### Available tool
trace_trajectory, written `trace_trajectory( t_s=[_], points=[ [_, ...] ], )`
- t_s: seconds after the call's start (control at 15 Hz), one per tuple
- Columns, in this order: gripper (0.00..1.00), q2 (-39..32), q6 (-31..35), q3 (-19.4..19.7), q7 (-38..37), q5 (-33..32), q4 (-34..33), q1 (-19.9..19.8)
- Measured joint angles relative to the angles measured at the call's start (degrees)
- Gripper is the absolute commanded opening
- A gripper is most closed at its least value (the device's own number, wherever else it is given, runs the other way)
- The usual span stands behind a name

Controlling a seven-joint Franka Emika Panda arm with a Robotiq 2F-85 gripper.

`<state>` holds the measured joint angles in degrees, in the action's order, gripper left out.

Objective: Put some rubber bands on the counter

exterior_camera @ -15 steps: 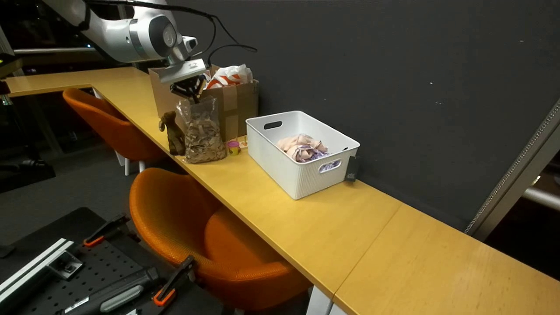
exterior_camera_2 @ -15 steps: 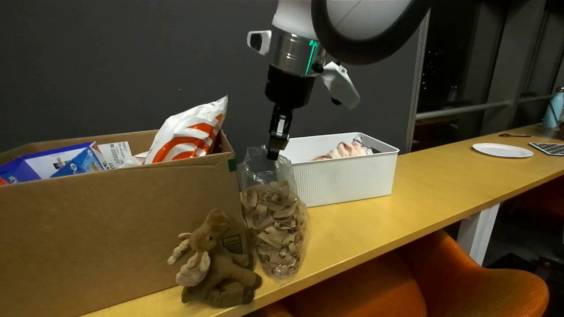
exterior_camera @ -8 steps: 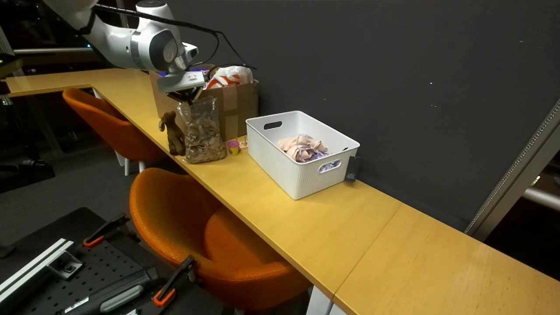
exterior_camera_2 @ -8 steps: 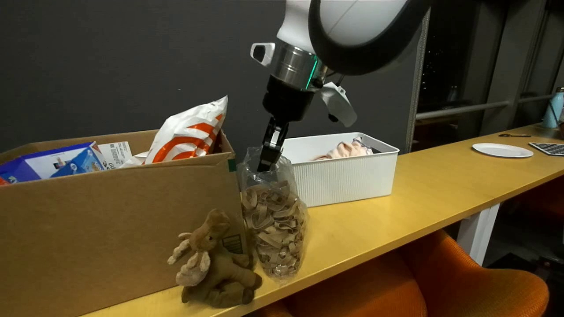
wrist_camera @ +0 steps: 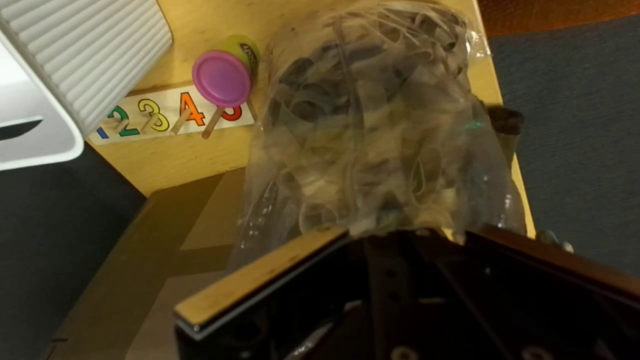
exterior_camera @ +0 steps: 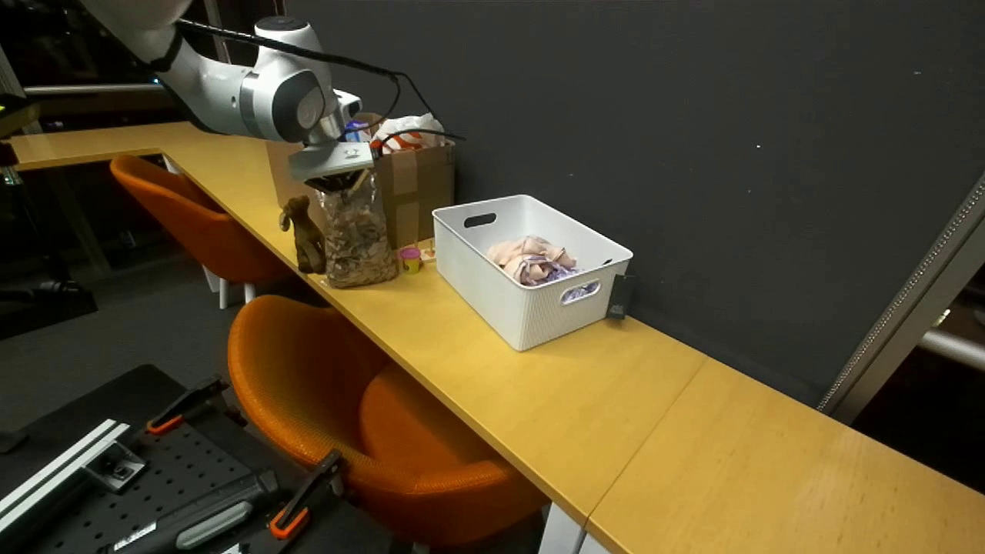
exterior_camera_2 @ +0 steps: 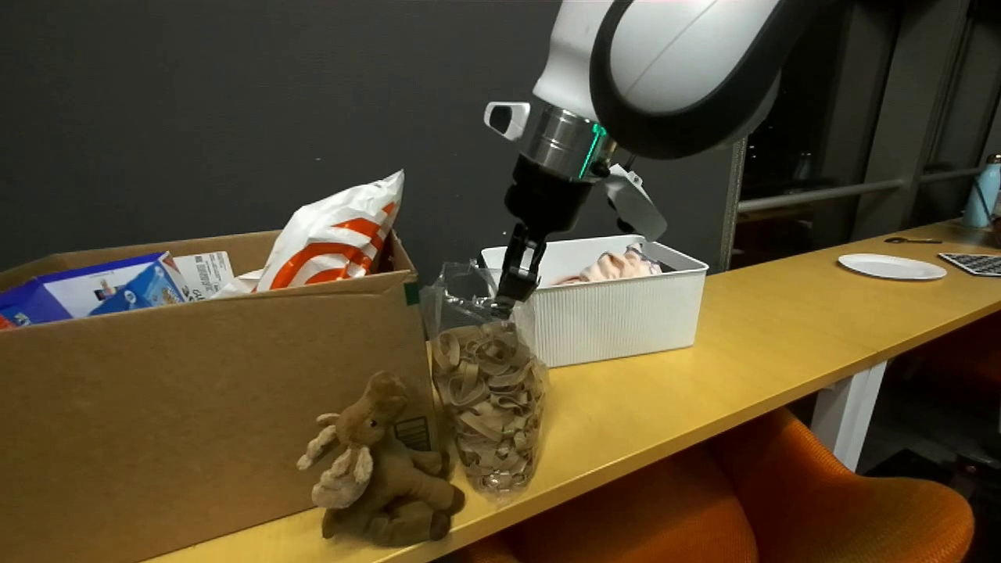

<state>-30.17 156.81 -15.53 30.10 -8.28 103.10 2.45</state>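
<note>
Rubber bands [exterior_camera_2: 491, 407]: tan-brown loops, heaped inside a clear bag [exterior_camera_2: 461, 291] at the centre of the frame in an exterior view.
Clear bag: stood upright on the desk [exterior_camera_2: 766, 336], near its front edge; crumpled film rose above the bands. In the wrist view it filled the upper centre, partly blurred.
Pincer [exterior_camera_2: 505, 303]: reached down at a tilt to the bag's upper part, above the heap; its tips overlapped the film, and whether they were inside it could not be determined.
Pincer grip: tips dark and veiled; pressed together; whether pinching film could not be told.
Arm [exterior_camera_2: 688, 78]: entered from the upper right of the frame in an exterior view.
White bin [exterior_camera: 481, 285]: sat on the desk about mid-frame in an exterior view, pinkish cloth [exterior_camera: 527, 254] inside.
Cardboard box [exterior_camera_2: 211, 422]: occupied the left of the frame; a white-and-orange sack [exterior_camera_2: 336, 234] stuck up above its rim.
Plush animal [exterior_camera_2: 391, 485]: brown, sat lower centre-left, in front of the box and just beside the clear bag.
Tub [wrist_camera: 222, 77]: purple-lidded, upper left in the wrist view, between bin and bag, overlapping a numbered strip [wrist_camera: 145, 120].
White plate [exterior_camera_2: 891, 267]: lay flat on the desk at the frame's right.
</note>
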Motion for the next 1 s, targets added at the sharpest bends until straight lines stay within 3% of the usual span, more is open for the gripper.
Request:
trace_trajectory(
  t_s=[0.87, 0.93, 1.0],
  points=[
    [0.00, -3.4, 0.9, -0.1, 4.1, 0.0, -1.7, -1.4],
    [0.26, -4.0, 1.1, -0.2, 4.5, 0.0, -2.0, -1.6],
    [0.27, -4.4, 1.3, -0.4, 4.8, 0.0, -2.2, -1.7]
  ],
)
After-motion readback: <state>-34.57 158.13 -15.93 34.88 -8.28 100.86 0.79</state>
